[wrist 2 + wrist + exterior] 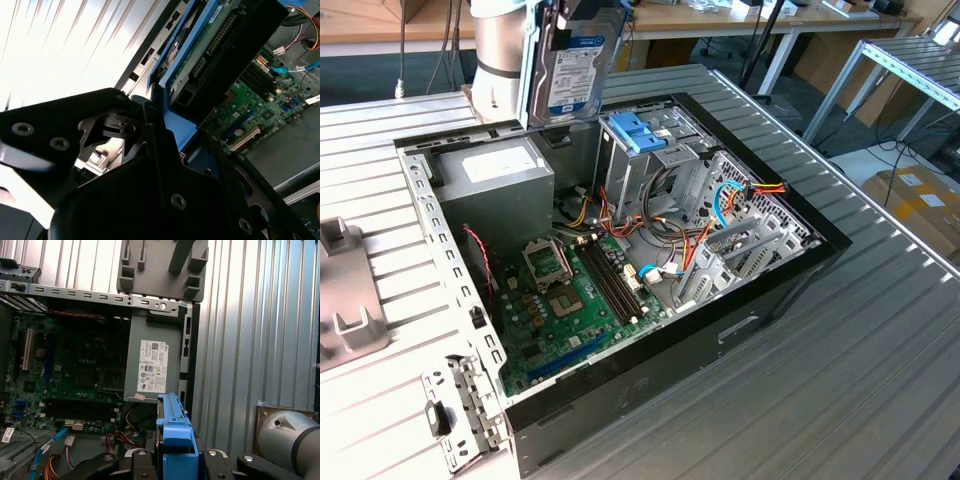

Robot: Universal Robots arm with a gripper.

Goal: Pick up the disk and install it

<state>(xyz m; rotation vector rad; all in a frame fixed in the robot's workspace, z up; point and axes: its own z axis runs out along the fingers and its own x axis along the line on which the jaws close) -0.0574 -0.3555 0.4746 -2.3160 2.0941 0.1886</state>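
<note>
- The gripper (161,127) is clamped on the disk (576,70). Its black fingers (100,125) squeeze the blue rail (173,426) that runs around the disk's edge.
- The disk is up in the air. It hangs above the power supply (498,172), over the side of it that is on the exterior view's right. It touches nothing but the gripper.
- The disk stands on its edge, with its label side facing the exterior view.
- The computer case (790,265) lies open on the surface (860,340), with the power supply in its far corner. The drive cage (625,165), with a blue plastic piece (635,130) on top, stands just beside the power supply, on the exterior view's right of it.
- The step in hand is carrying the disk over the case.
- To do this well, I think the hold on the rail must be firm, so the disk cannot slip or tip.
- The disk should go slowly and stay well above the power supply, the case wall and the loose wires (715,205) past the cage.
- The grip seems to be at one end of the rail, but the arm hides part of it, so I cannot be sure.
</note>
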